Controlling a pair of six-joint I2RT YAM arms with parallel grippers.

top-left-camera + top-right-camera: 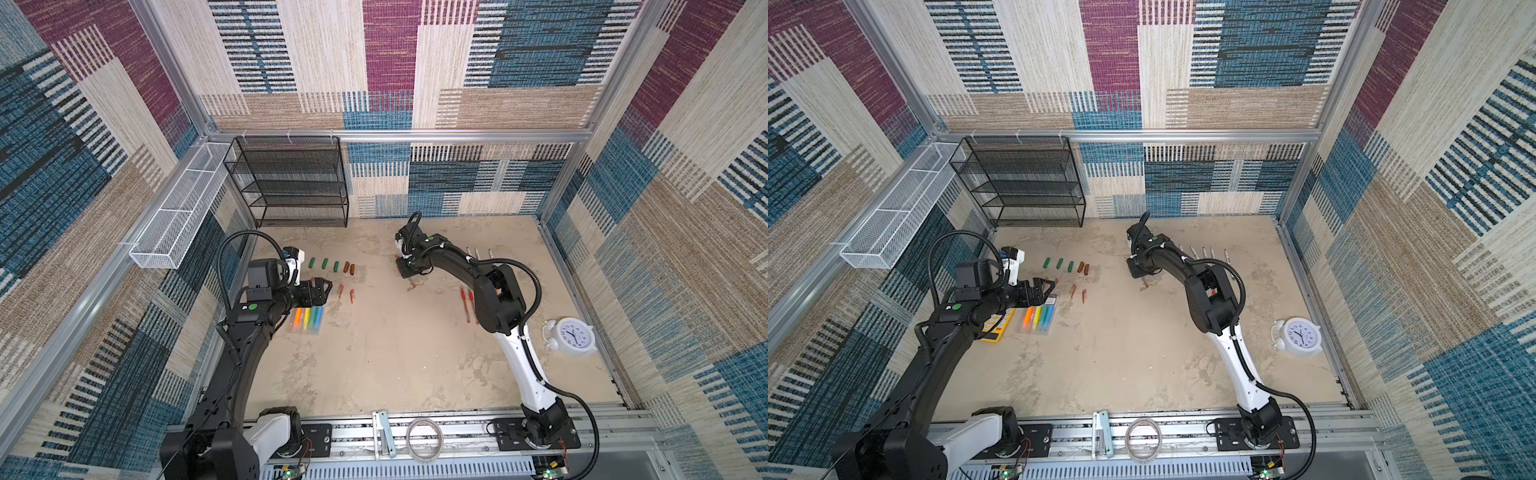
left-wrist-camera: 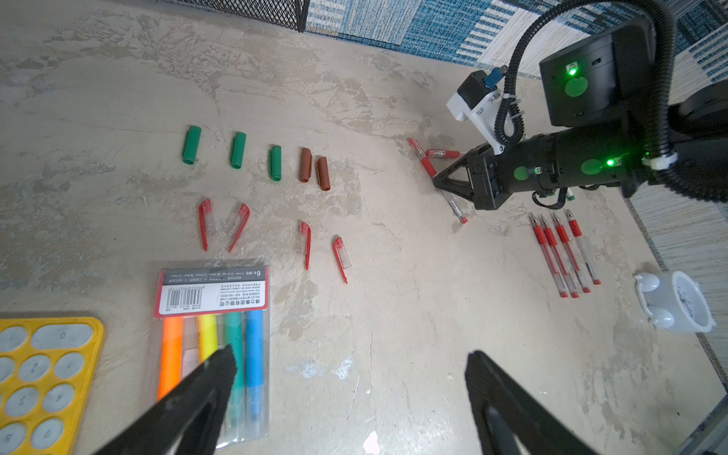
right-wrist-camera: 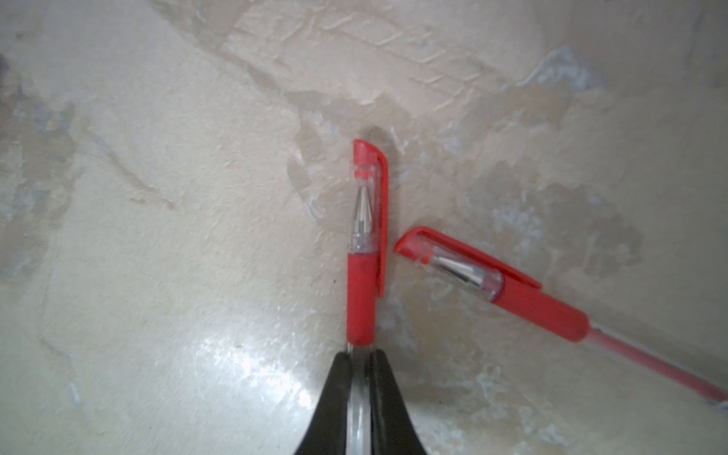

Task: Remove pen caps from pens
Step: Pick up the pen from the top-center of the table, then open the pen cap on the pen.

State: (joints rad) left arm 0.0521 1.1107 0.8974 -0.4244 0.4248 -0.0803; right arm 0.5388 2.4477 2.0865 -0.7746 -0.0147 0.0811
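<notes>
My right gripper [image 3: 361,356] is shut on the clear barrel of a pen [image 3: 360,299] with a red grip, and its red-clipped pen cap [image 3: 368,197] is still on. A second capped pen [image 3: 532,307] lies on the table beside it. Loose pen caps lie in rows: green ones [image 2: 192,144], brown ones [image 2: 305,164] and several slim red ones [image 2: 205,228]. Several uncapped red pens [image 2: 559,252] lie side by side near the right arm. My left gripper [image 2: 350,356] is open and empty, well above the table beside the highlighter pack.
A clear highlighter pack [image 2: 212,342] and a yellow calculator [image 2: 43,374] lie under the left arm. A white alarm clock [image 1: 569,336] stands at the right. A black mesh shelf [image 1: 291,183] stands at the back left, beside a white mesh basket [image 1: 174,216] fixed to the frame.
</notes>
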